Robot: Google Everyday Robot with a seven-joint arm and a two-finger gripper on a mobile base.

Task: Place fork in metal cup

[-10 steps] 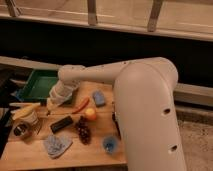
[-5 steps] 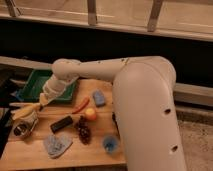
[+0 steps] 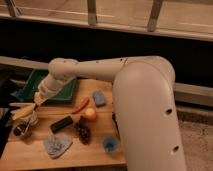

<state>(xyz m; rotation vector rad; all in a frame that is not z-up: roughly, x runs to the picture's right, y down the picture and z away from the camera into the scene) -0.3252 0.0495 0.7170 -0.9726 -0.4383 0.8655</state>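
At the table's left edge, end effector [image 3: 33,107] directly above metal cup [image 3: 23,131], fork [image 3: 33,120] between (grip state unclear).

Dim, warm light; the frame is soft and blurred throughout. The tool [image 3: 34,106] hangs over the bench's [image 3: 95,150] left end.

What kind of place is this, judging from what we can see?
Probably a lab or test setup styled as a kitchen worktop. A wooden table carries food-like items, a green tray and a metal cup. The gripper is just above that cup, at the table's left end, and railings run behind.
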